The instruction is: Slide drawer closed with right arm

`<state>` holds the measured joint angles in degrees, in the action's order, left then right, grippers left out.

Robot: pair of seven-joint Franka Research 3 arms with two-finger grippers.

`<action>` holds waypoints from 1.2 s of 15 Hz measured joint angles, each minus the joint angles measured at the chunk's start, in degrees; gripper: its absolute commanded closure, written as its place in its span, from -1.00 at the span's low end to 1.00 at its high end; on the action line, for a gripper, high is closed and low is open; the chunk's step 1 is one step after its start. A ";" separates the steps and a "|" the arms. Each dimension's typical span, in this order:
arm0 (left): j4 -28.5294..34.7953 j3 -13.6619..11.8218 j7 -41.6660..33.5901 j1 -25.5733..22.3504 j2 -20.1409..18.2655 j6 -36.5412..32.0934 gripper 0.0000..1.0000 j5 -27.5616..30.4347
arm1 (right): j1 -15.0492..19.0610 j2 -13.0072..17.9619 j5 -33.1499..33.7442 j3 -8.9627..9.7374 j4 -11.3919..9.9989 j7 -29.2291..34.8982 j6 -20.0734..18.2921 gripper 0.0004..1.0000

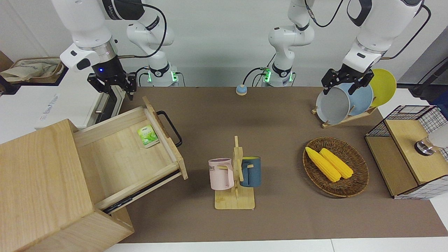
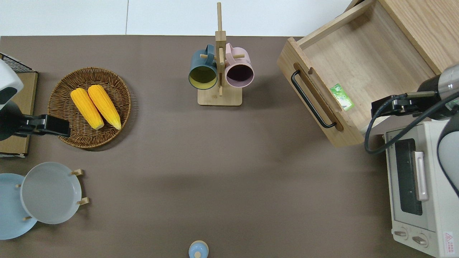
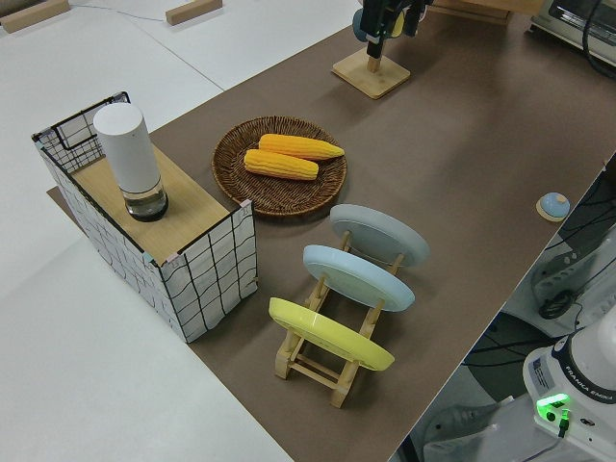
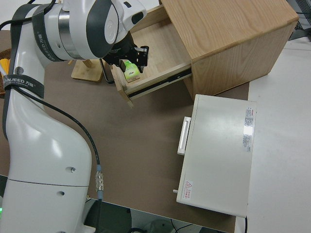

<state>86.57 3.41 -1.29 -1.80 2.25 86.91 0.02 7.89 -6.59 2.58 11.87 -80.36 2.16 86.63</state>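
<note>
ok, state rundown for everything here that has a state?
drawer: pulled out of its box, a green packet inside
toaster oven: door shut
right end effector: open, empty, over the drawer's edge nearest the toaster oven
left end effector: parked
mugs: both hung on the rack
plates: three stood in the rack
basket: holds two corn cobs

Two corn cobs (image 2: 95,106), two mugs (image 2: 221,72), three plates (image 3: 349,284), one open drawer (image 2: 353,68), one toaster oven (image 2: 421,186).
</note>
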 measured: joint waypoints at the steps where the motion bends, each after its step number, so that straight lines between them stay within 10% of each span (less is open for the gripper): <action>1: 0.00 0.00 0.00 0.00 0.00 0.00 -0.99 0.00 | 0.01 0.00 -0.02 -0.09 0.00 -0.43 -0.28 1.00; 13: 0.00 0.00 0.00 0.00 0.00 0.00 -0.99 0.00 | -0.20 0.49 -0.97 -0.08 2.69 -0.26 -3.53 1.00; 18: 0.00 0.00 0.00 0.00 0.00 0.00 -0.99 0.00 | -5.38 1.47 -1.13 0.55 4.09 13.21 -3.77 1.00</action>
<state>86.57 3.41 -1.29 -1.80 2.25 86.91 0.02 2.50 -5.12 1.45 12.42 -76.27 15.37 82.86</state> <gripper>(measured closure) 0.004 0.991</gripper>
